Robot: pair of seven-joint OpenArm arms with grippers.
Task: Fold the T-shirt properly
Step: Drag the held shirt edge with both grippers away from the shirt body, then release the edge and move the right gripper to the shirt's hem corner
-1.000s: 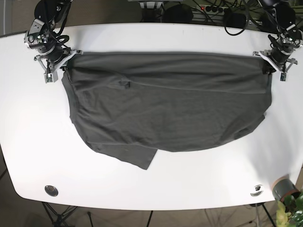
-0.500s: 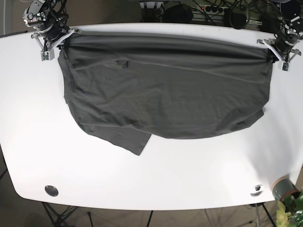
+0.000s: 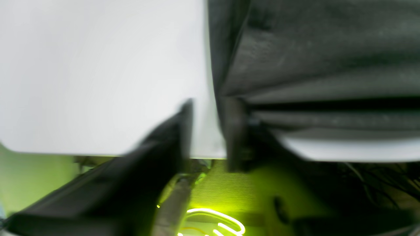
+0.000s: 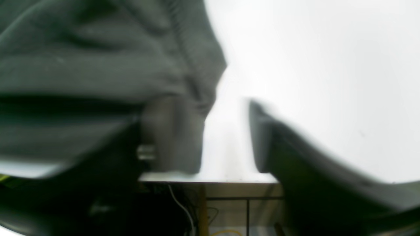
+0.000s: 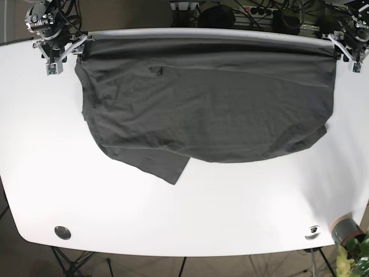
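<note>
Cloth, my dark grey cotton T-shirt (image 5: 207,98), lies spread flat on the white table (image 5: 173,213), its far edge between my grippers. My left gripper (image 3: 205,131) and right gripper (image 4: 226,134) stand open, corners just beside them.

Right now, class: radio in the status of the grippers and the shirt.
Left gripper and right gripper both open at the far table edge. T-shirt spread flat, released. Nothing in the way.

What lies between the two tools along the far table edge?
In the base view, the T-shirt spans the whole stretch from the right tool to the left tool, its upper edge running between them.
</note>
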